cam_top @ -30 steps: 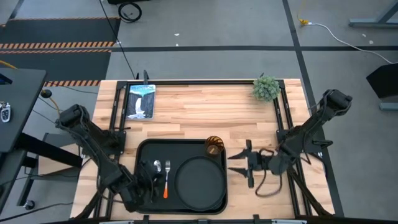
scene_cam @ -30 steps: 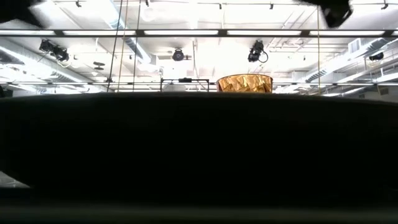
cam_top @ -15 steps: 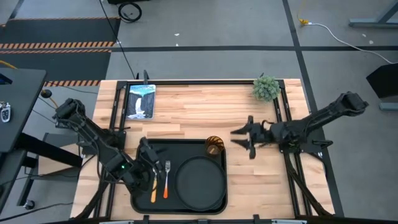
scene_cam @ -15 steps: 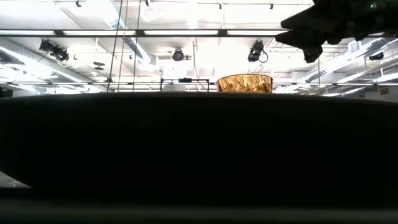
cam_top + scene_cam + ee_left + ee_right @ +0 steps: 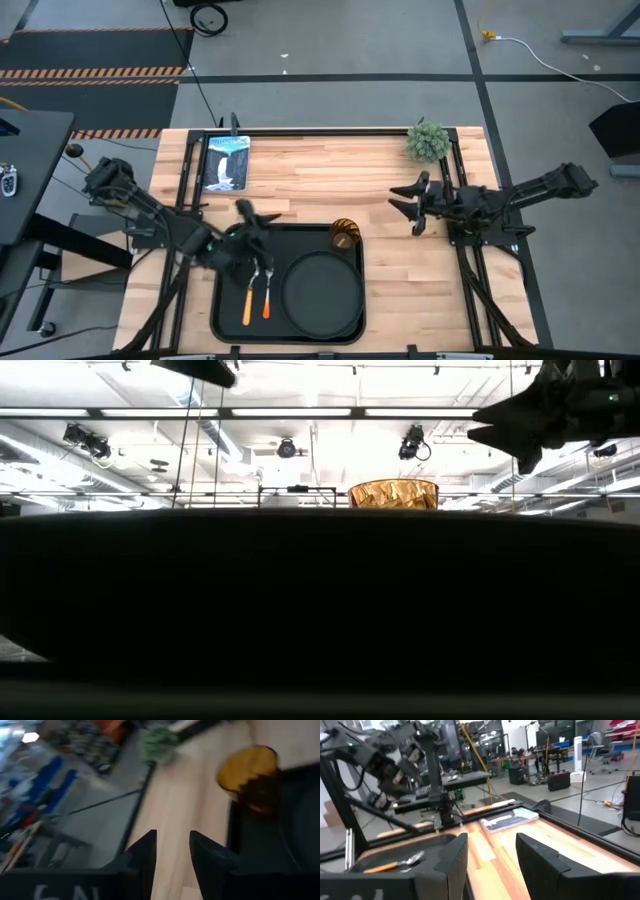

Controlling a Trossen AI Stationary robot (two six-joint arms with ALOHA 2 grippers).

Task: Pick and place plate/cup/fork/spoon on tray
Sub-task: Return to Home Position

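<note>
Plate (image 5: pixel 322 293), cup (image 5: pixel 345 235), fork (image 5: pixel 267 292) and spoon (image 5: pixel 250 294) lie together on the tray (image 5: pixel 232 240), suggesting the setting is complete. The left gripper (image 5: pixel 252 225) and right gripper (image 5: pixel 411 200) hang spread and empty, clear of the load.

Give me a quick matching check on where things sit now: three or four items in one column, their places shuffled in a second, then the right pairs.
Things:
1. plate
2. cup
3. fork
4. plant

Places:
A. far right corner of the table, off the tray
B. right half of the tray, lying flat
C. far right corner of the tray
D. left part of the tray, beside the spoon

Pairs: 1-B, 2-C, 3-D, 4-A
</note>
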